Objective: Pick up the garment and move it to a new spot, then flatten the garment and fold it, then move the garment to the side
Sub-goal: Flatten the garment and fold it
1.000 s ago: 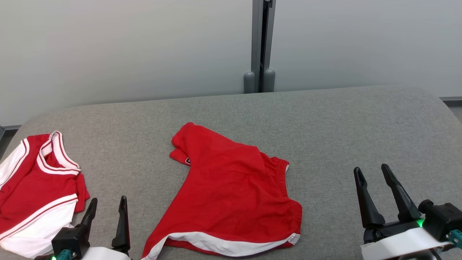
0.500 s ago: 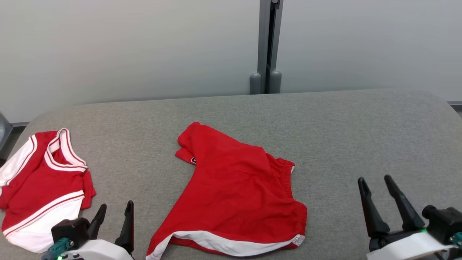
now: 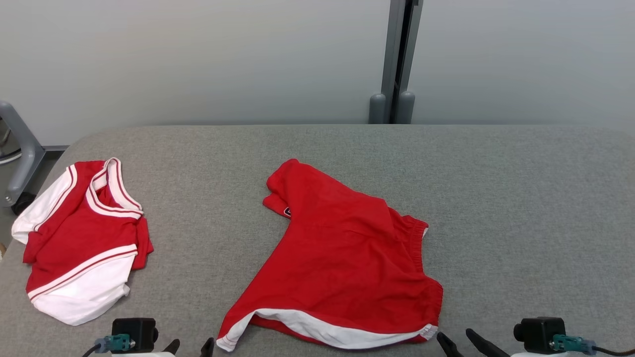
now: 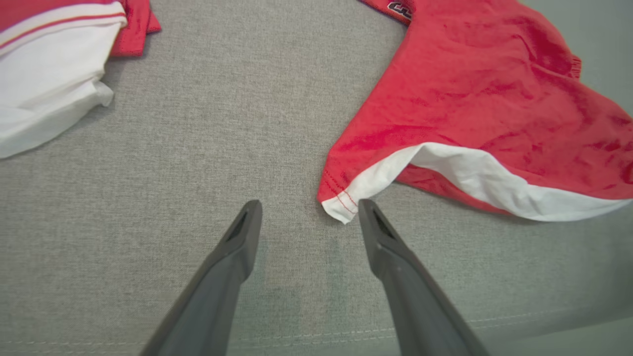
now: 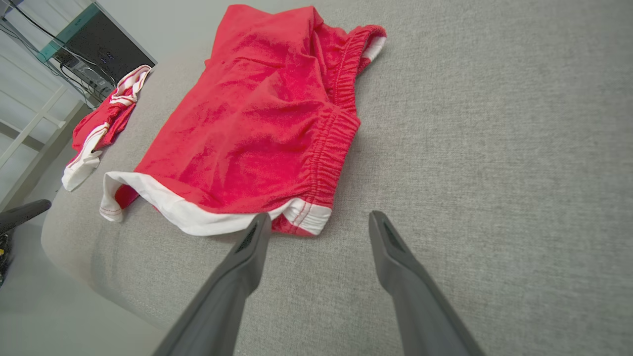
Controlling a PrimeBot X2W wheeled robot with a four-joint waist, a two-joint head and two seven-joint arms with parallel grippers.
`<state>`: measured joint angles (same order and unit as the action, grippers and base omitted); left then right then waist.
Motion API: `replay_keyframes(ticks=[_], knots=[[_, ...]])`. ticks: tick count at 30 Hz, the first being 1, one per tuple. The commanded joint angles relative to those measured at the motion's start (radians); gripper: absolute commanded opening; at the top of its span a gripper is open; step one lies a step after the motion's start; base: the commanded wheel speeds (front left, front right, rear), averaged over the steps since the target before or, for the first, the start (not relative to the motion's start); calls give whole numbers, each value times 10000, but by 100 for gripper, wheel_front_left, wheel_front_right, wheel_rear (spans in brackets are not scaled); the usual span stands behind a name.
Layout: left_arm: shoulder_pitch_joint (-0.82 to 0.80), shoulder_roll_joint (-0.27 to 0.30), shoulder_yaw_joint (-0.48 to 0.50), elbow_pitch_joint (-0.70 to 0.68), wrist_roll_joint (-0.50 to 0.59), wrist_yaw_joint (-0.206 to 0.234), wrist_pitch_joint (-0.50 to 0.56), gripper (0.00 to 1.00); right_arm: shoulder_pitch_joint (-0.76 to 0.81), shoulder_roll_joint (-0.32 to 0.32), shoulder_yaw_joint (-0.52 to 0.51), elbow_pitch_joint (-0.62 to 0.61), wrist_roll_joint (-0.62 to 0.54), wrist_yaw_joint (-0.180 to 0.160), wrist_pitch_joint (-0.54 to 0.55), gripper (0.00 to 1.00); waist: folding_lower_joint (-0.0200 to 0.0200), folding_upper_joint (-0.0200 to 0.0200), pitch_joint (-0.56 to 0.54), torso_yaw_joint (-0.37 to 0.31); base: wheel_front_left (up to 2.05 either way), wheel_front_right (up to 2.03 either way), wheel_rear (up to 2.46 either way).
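The garment, a pair of red shorts (image 3: 342,258) with a white hem, lies crumpled mid-table, its elastic waistband to the right. My left gripper (image 3: 191,344) sits at the near edge, open and empty. In the left wrist view the left gripper (image 4: 309,205) hovers low over the bare table, the white hem corner of the shorts (image 4: 470,109) just beyond and between its fingertips. My right gripper (image 3: 456,336) is open and empty too. Seen from the right wrist, the right gripper (image 5: 320,216) is close to the waistband corner of the shorts (image 5: 252,113).
A red and white jersey (image 3: 84,238) lies bunched at the left of the grey padded table (image 3: 496,198); it also shows as the jersey (image 4: 44,54) and the jersey (image 5: 99,128). A grey post (image 3: 397,59) stands behind, a metal frame (image 3: 22,153) at far left.
The head camera has turned, shifting the whole picture right. Both grippers have drawn back to the bottom edge, still open. Both garments lie as before.
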<state>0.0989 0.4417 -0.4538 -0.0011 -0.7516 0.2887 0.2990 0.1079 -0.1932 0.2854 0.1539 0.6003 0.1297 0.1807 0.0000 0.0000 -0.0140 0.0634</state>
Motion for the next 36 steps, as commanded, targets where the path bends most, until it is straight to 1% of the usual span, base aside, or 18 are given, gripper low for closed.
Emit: replay_keyframes(ticks=[1,5,8,11,14,23,31,36], knots=[[19,94,-26,-121,-58,13,90,100,-158,-80,52,119,131,20,96,100,0,0,55,48,0,0,0],[-85,121,-315,-290,-96,-109,553,100,-417,-148,348,601,393,20,290,100,0,0,215,122,0,0,0],[-321,144,-520,-220,-49,-206,864,100,-741,-213,543,925,470,20,117,100,0,0,375,138,0,0,0],[-524,108,-640,-147,51,-221,969,100,-1095,-219,739,1229,502,20,-33,100,0,0,544,121,0,0,0],[-741,51,-761,64,92,-327,1086,100,-1417,-222,957,1620,451,20,-182,100,0,0,665,99,0,0,0],[-1132,-169,-921,463,0,-589,1094,100,-1958,-111,1693,2213,869,20,-430,100,0,0,864,40,0,0,0],[-1259,-195,-979,631,44,-587,1077,100,-2236,-188,2299,2582,1242,20,-834,100,0,0,916,8,0,0,0],[-1360,-367,-1059,1159,-146,-743,1128,100,-2404,-258,2569,2719,1395,20,-999,100,0,0,952,-24,0,0,0]])
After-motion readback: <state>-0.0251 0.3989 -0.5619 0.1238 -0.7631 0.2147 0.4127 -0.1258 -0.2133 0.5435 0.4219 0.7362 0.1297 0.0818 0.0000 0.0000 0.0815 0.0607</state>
